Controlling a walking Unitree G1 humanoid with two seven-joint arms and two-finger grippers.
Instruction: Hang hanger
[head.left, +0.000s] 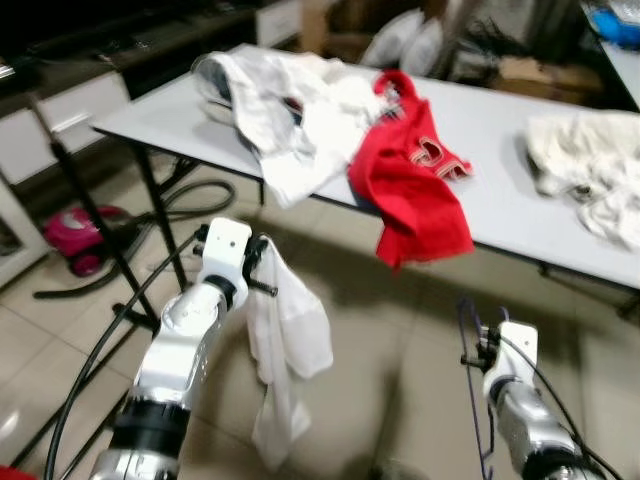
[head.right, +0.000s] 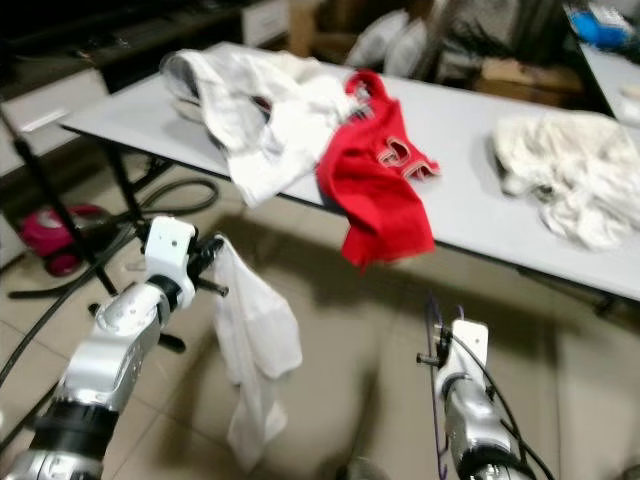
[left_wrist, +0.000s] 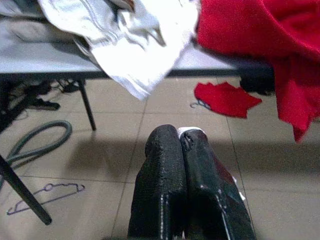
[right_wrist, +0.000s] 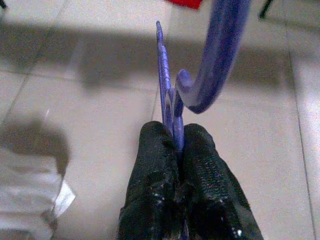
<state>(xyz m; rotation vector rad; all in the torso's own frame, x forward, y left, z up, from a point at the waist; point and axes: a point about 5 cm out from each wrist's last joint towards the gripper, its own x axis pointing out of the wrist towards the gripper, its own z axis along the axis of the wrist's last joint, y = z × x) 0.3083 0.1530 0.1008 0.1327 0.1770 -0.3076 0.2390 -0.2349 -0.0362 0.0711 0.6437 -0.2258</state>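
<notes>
Silver arms, white wrist blocks, black cables, textured black jaws.

I count three purple wire hangers, one (right_wrist: 167, 75) pinched in my right fingers (right_wrist: 200, 165), two (left_wrist: 45, 196) on the floor; two red cloths (head.left: 415, 175) (left_wrist: 225, 97); one white cloth (head.left: 285, 350) hanging from my left fingers (left_wrist: 165, 170); one pink vacuum cleaner (head.left: 80, 235)
</notes>
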